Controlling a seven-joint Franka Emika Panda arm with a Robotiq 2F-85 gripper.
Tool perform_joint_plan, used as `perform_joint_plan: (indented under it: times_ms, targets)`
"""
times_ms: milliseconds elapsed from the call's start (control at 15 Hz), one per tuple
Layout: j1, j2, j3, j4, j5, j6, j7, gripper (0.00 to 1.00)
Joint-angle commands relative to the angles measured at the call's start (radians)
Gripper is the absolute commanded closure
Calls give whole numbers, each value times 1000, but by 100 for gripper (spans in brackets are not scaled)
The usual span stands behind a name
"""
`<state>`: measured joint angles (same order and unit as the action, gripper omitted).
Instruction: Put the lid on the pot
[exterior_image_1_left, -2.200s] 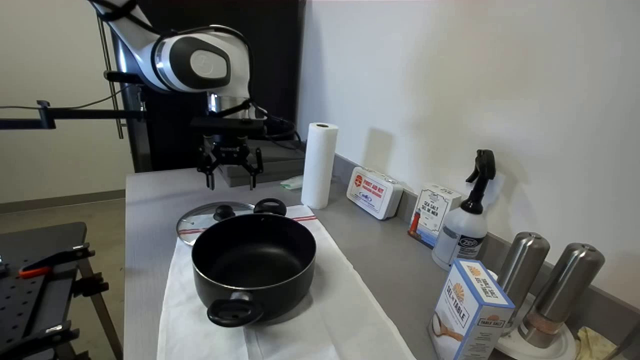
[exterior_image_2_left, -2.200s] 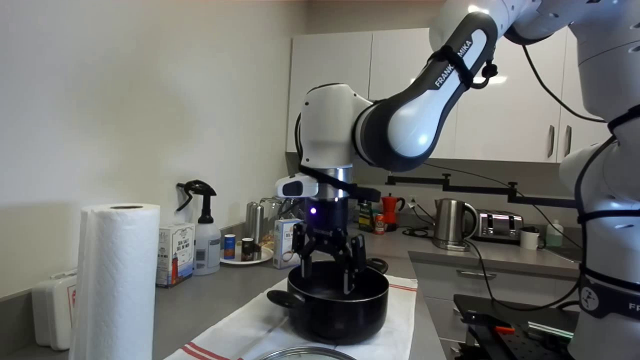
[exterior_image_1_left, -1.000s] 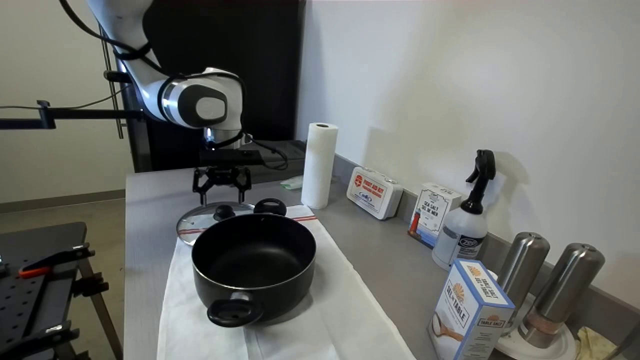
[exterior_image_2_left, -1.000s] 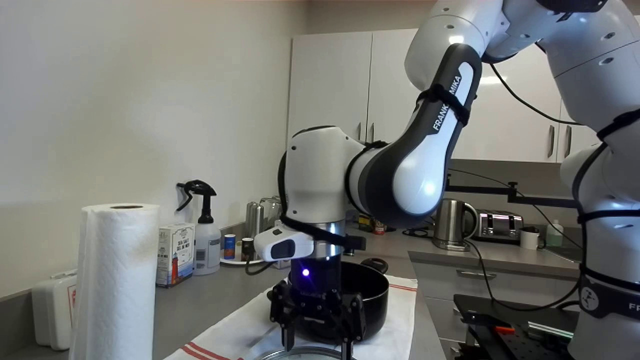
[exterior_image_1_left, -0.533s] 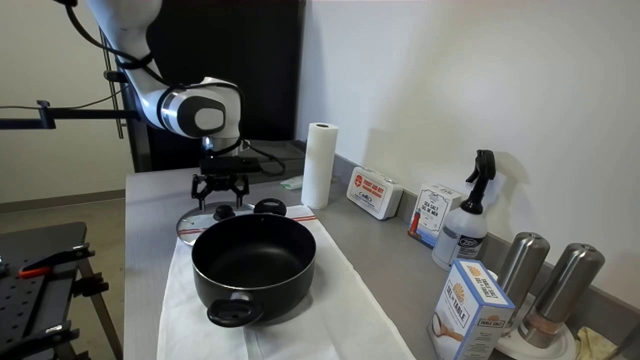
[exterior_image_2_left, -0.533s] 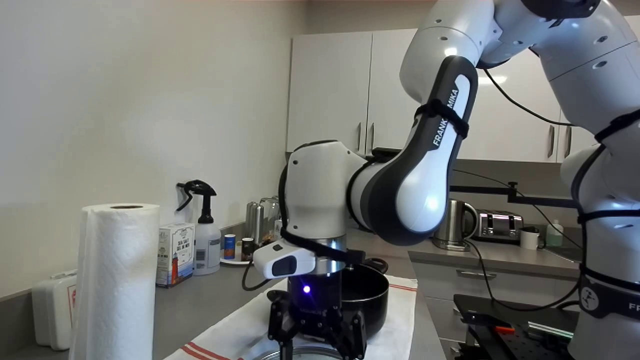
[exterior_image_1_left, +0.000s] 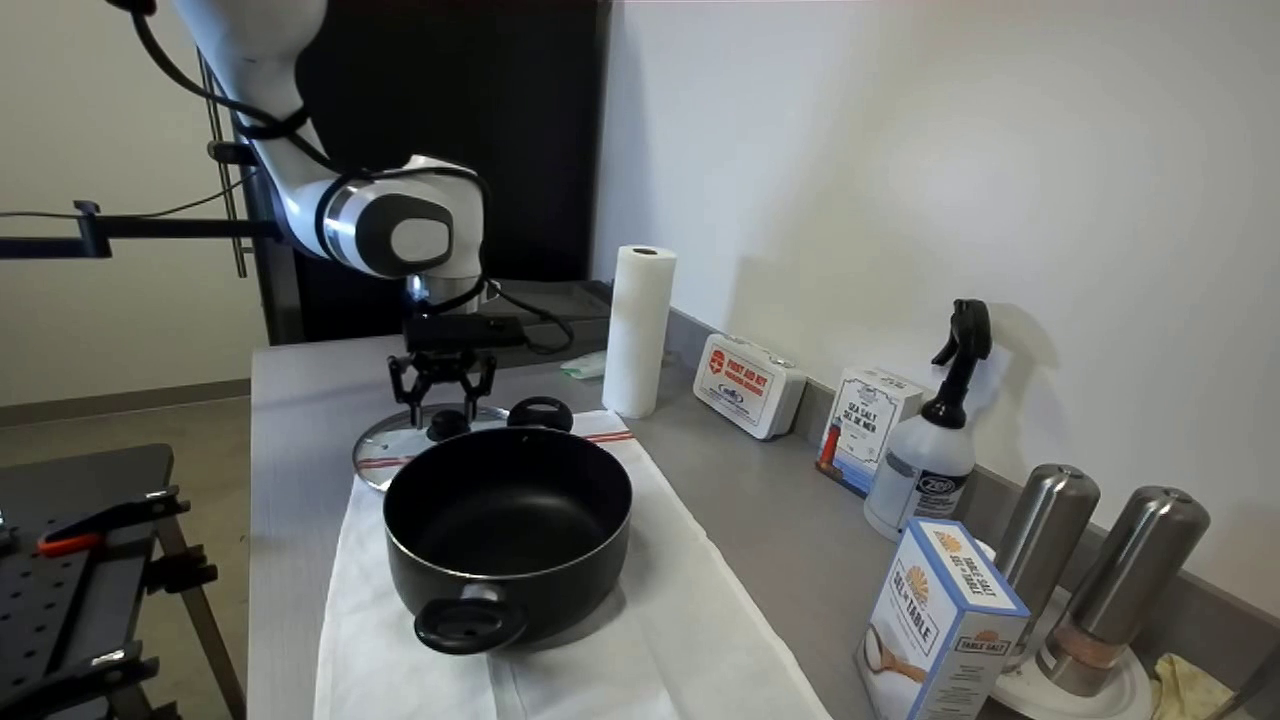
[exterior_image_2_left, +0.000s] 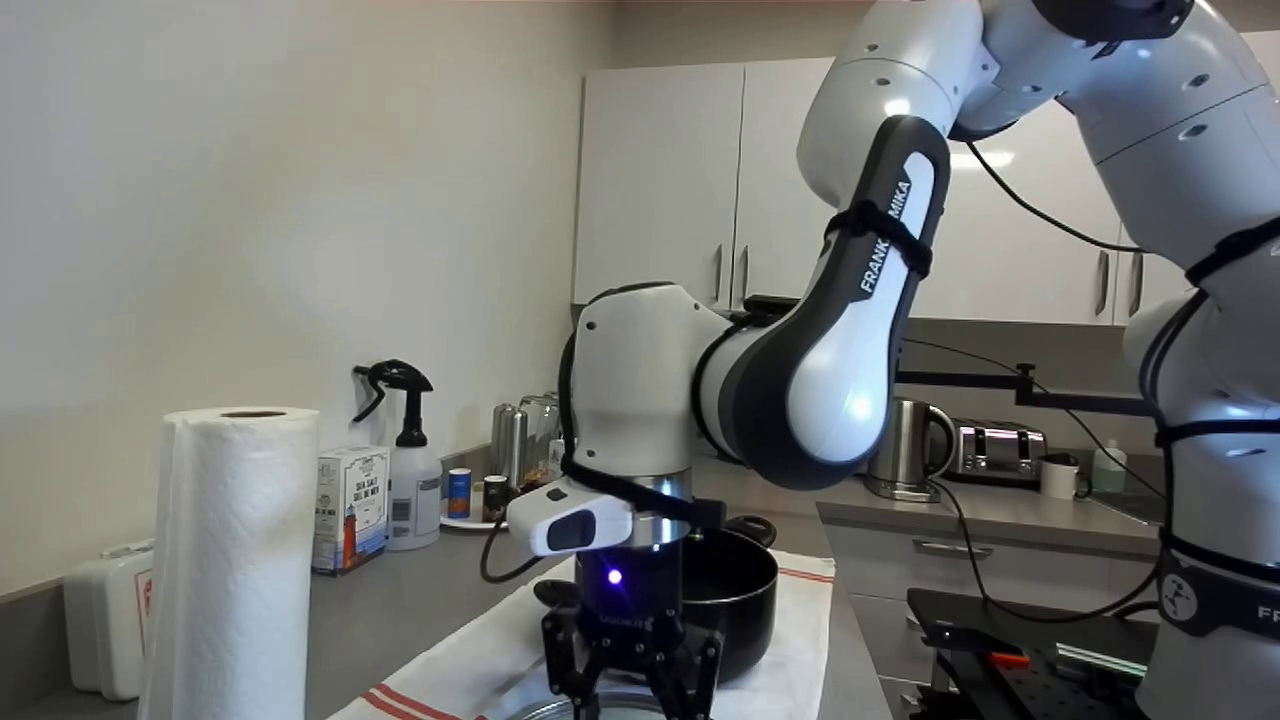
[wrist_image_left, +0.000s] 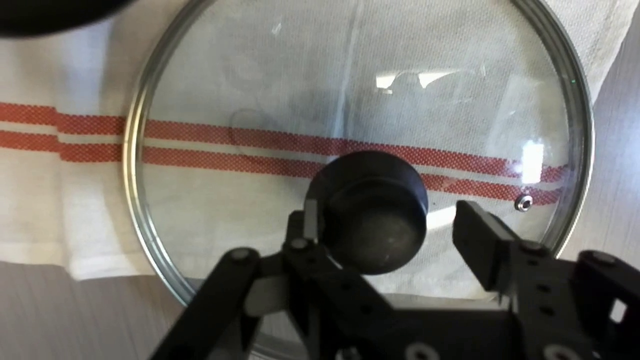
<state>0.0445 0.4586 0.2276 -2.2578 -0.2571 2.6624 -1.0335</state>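
The glass lid (exterior_image_1_left: 378, 462) lies flat on the cloth behind the black pot (exterior_image_1_left: 560, 590), as seen in an exterior view. Its black knob (wrist_image_left: 372, 215) stands up at the centre. My gripper (wrist_image_left: 387, 217) points down over the lid, jaws partly open on either side of the knob. In the wrist view the left finger (wrist_image_left: 311, 220) overlaps the knob's edge; whether it touches cannot be told. A clear gap separates the right finger (wrist_image_left: 480, 245) from the knob. The pot has no cover, and its inside shows bare.
A white cloth (exterior_image_1_left: 690, 640) with red stripes lies under pot and lid. Along the wall stand a paper towel roll (exterior_image_1_left: 640, 330), a first aid kit (exterior_image_1_left: 748, 385), a salt box (exterior_image_1_left: 870, 425), a spray bottle (exterior_image_1_left: 920, 470), another salt box (exterior_image_1_left: 940, 620) and steel mills (exterior_image_1_left: 1125, 580).
The arm has come down and away from above the pot to the lid's knob. Within the last half second the jaws have drawn closer together. Lid and pot have stayed put.
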Motion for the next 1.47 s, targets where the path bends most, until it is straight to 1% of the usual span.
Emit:
perform_joint_plan:
  times_ms: [0, 67, 133, 400, 933, 1200, 1400]
  targets:
    - [-24, 10, 21, 9, 27, 18, -49, 62]
    - [-26, 10, 22, 10, 28, 18, -54, 72]
    - [-28, 10, 23, 11, 28, 16, -56, 75]
    - [-35, -7, 30, 6, 33, 4, -64, 75]
    - [-53, -90, 63, -25, 53, -31, -117, 75]
    - [-48, -157, 76, -49, 85, -59, -137, 75]
    - [-32, -220, 79, -65, 109, -107, -151, 75]
